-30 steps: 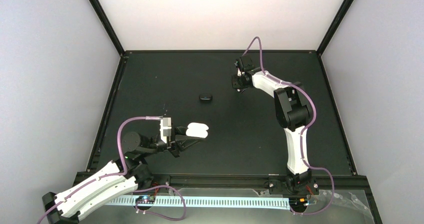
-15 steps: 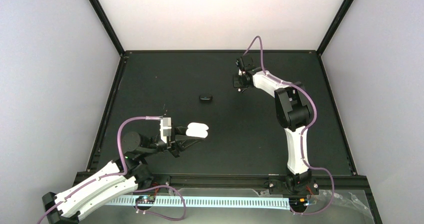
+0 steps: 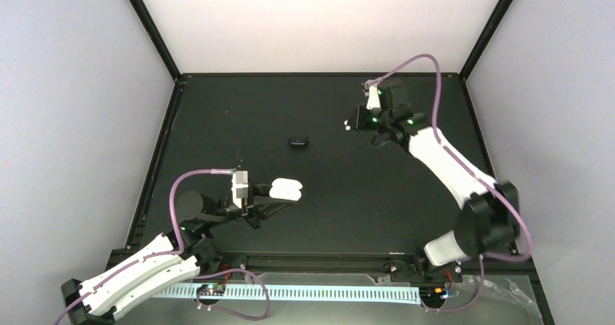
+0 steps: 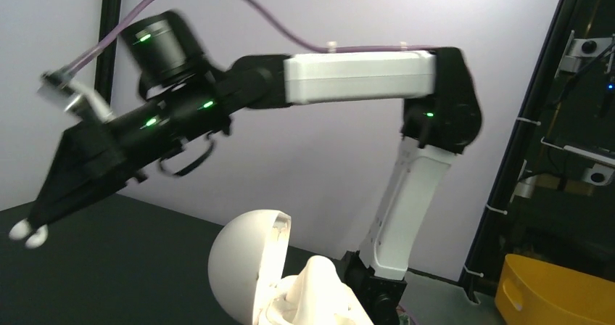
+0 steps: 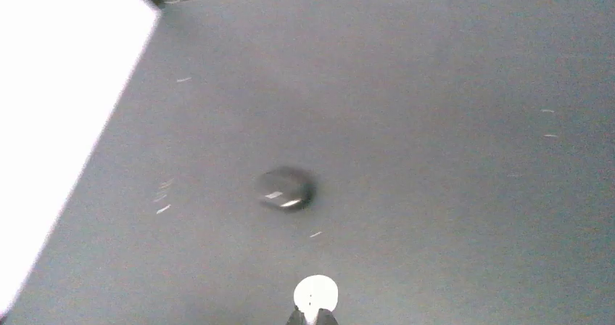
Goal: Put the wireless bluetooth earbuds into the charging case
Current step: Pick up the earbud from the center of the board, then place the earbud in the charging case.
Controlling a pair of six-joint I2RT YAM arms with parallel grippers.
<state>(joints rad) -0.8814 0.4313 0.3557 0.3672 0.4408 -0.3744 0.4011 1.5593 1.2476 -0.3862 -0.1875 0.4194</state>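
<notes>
Earbud (image 5: 315, 294), white: pinched at tips of right jaws, closed on it, raised above desk (image 3: 239, 114). Charging case (image 3: 286, 188), white, lid open: clamped in left jaws. Dark pebble-like item (image 3: 298, 142): on desk, apart from both.

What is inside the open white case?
The charging case shows only its raised lid and a white inner moulding; the sockets are covered, so any earbud inside cannot be seen.
</notes>
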